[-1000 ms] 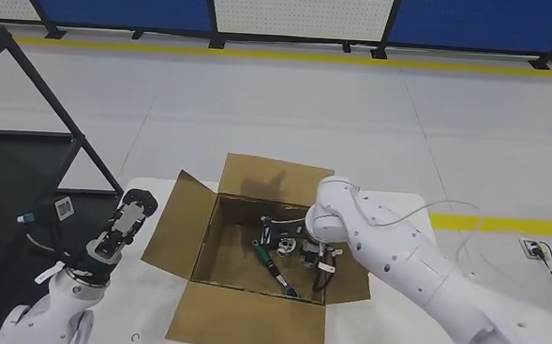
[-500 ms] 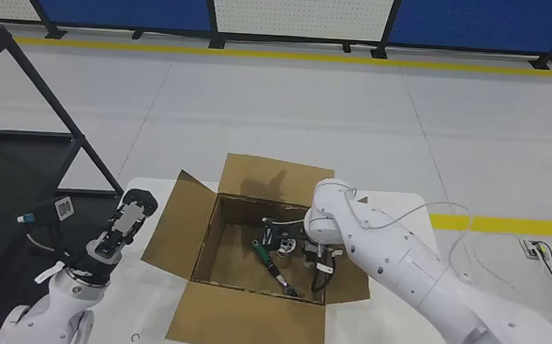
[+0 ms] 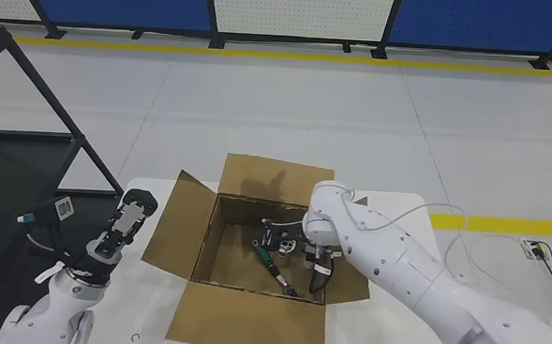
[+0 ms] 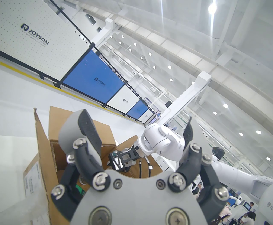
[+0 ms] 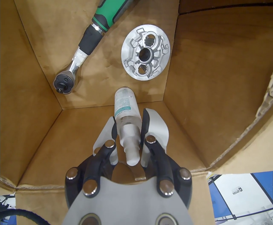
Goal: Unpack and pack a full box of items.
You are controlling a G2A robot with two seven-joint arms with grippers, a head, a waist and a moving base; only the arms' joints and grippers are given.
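Two fingers (image 5: 156, 124) of the right gripper (image 5: 130, 118) stand clamped on a small white bottle (image 5: 125, 104), one pad on each side of its shoulder, low inside the open cardboard box (image 5: 202, 85).

Long axis of the bottle: in line with the fingers, cap toward the wrist, base pointing past the fingertips at the box floor (the labelled end projects well beyond the pads).

Beyond the fingertips, on the floor:
- a metal disc (image 5: 145, 53), just past the bottle's base and apart from it
- a ratchet wrench (image 5: 85, 42) with a green handle, to one side of the disc, its head near a floor corner, apart from both

Box walls stand close on either side of the fingers. Open room lies back along the bottle's axis, toward the box mouth.

Judged step: unpacking, with the bottle gripped and due for lifting out. The withdrawal should run along that axis, since a sideways sweep risks a wall or its rim.

Left gripper (image 4: 137, 119): fingers wide apart, holding nothing, outside the box over the table (image 3: 152, 297), beside a side flap. The right arm is therefore much the nearer to every item. Wrench and disc are not yet removed.
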